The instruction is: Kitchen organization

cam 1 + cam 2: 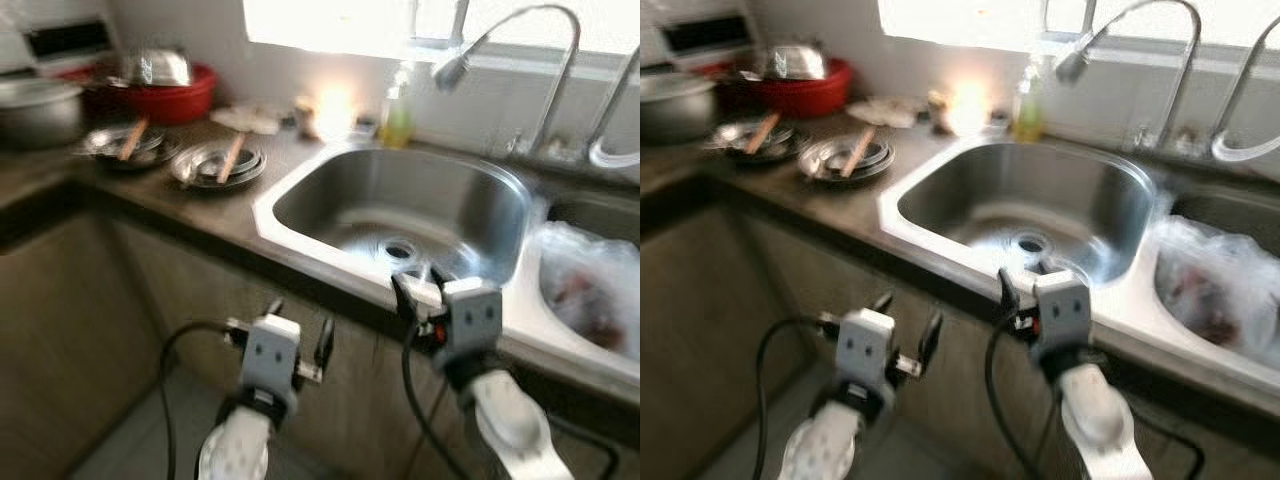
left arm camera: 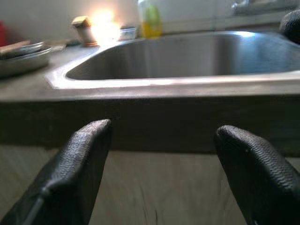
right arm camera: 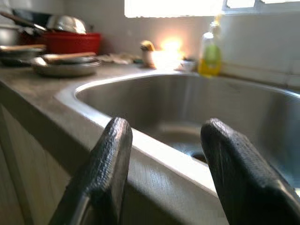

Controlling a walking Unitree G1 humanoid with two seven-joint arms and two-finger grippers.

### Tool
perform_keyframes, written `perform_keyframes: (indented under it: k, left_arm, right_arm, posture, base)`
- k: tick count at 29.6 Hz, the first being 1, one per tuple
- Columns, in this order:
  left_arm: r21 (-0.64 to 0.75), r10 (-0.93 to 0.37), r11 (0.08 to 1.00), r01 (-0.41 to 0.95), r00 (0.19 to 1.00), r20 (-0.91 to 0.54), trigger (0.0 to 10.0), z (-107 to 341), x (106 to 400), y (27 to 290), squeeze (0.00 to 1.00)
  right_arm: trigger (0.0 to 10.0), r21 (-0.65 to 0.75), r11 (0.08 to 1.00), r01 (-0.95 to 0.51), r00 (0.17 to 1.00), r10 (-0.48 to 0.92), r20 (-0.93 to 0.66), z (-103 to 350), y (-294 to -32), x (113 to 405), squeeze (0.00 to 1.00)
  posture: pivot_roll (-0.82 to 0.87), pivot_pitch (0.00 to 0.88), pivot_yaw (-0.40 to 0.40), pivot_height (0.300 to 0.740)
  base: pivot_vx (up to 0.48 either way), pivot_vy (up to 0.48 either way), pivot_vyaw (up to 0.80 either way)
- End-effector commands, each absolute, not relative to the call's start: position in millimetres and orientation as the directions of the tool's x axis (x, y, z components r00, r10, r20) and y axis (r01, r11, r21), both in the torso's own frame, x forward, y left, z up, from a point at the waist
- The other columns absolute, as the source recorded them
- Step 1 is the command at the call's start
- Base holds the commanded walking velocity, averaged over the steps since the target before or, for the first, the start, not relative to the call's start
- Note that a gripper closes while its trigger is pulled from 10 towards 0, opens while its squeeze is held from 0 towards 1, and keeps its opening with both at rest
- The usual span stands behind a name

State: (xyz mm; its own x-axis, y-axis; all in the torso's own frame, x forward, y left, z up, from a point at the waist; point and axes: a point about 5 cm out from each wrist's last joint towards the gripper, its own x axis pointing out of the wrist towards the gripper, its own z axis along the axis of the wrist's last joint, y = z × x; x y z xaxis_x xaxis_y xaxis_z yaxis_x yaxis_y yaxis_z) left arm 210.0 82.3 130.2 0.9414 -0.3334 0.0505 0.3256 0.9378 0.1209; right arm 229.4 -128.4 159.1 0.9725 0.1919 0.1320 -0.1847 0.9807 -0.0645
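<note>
I hold both grippers open and empty, left (image 1: 298,345) below the counter edge, right (image 1: 420,291) at the sink (image 1: 400,215) rim, likely approaching; the plates (image 1: 218,163) wait on the counter (image 1: 150,195).

- Head stereo pair: looks forward and down over the tabletop (image 1: 190,205) and sink (image 1: 400,215), mid range, blurred.
- Left wrist: low, level with the tabletop edge, close, facing the sink.
- Right wrist: just above the sink rim, close.
- All views share the sink and the soap bottle (image 1: 397,115).
</note>
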Motion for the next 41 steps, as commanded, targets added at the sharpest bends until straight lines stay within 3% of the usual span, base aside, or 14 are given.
perform_keyframes:
  k: [1,24,41]
  left_arm:
    - [0.128,-0.334,0.937,0.325,0.941,0.053,10.0,131.8,211.6,82.8,0.00]
    - [0.128,-0.328,0.939,0.320,0.943,0.050,10.0,131.5,210.9,83.0,0.00]
    - [0.128,-0.315,0.943,0.308,0.948,0.036,10.0,130.5,212.7,84.3,0.00]
  right_arm:
    - [10.0,-0.066,0.982,-0.178,0.973,0.186,0.137,159.9,-128.4,230.6,0.00]
    - [10.0,-0.058,0.979,-0.196,0.973,0.201,0.115,154.5,-125.9,229.3,0.00]
    - [10.0,-0.115,0.977,-0.181,0.976,0.193,0.097,148.1,-127.9,228.4,0.00]
  posture:
    - [0.04,0.028,-0.028,0.740]
    - [0.04,0.038,-0.029,0.740]
    - [0.04,0.038,-0.029,0.740]
  base:
    - [-0.296,0.000,0.00]
    - [-0.290,0.000,0.00]
    - [0.028,0.000,0.00]
